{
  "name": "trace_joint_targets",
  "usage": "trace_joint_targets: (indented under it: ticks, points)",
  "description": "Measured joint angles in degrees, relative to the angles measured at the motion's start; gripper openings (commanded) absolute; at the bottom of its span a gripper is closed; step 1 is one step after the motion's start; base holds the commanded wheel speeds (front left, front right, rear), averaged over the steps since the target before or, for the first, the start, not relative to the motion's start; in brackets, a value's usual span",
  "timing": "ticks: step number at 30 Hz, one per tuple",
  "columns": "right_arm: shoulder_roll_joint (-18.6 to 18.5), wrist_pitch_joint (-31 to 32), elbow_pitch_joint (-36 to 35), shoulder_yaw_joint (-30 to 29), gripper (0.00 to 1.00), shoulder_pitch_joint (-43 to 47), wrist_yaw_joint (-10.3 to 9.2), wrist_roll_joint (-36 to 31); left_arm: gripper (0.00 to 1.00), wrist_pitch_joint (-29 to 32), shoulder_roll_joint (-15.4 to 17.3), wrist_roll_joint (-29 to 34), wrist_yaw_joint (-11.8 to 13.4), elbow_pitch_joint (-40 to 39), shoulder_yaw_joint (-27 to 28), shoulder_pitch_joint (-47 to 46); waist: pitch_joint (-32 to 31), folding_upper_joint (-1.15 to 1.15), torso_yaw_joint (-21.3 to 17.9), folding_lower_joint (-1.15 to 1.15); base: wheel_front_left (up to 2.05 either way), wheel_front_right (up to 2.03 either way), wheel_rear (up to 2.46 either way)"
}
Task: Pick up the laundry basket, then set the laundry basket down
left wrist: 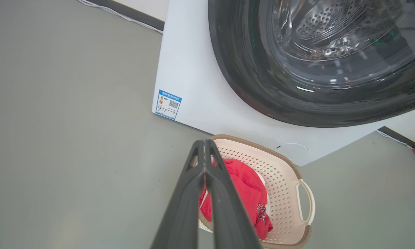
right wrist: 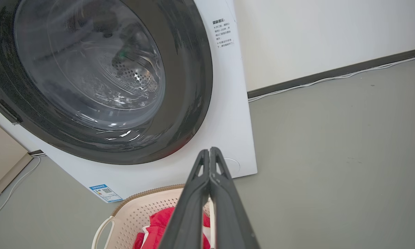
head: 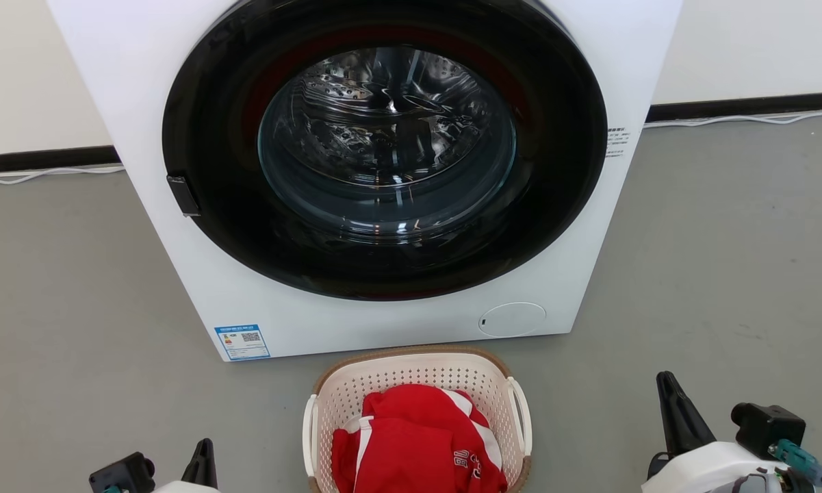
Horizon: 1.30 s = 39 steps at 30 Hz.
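Laundry basket sits on the smooth grey floor, centred in front of the washing machine. It looks just clear of the front panel, but the gap is hard to call from these angles.

Basket: rounded-rectangular cream-white plastic. Walls are perforated with a regular grid of small holes. Brown woven-look rim, 2 white loop handles, 1 on each side.

Inside is a crumpled red garment, soft folds, white stripes, some white print. It covers most of the bottom.

Left tool: 2 long dark matte fingers pressed flat together, tapering to a point, nothing between them. Head view puts it low on the left, apart from the basket's left handle.

Right tool: same state, fingers closed tight and empty. In head view it stands to the right of the basket, well apart from the right handle.

Washer: smooth white box with a large round door, glossy black ring and clear domed glass. A perforated steel drum shows behind the glass. Black latch tab sits on the ring's left edge. Blue label with a QR code is at the lower left corner, and a flush round cover at the lower right.

Behind it: pale wall, black skirting, white cable running along it.
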Motion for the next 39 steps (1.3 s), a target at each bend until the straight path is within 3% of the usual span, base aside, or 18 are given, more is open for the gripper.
trace_joint_targets:
  ticks: [39]
  points:
    - [0.8, 5.9, -3.7, -2.0, 0.00, 0.0, 0.00, 26.3, 0.00, 6.1, -2.2, -19.2, -4.0, -4.8, 4.4, -0.1, 0.3, 0.00, 0.5, -0.01, 0.00, 0.00, 0.00]
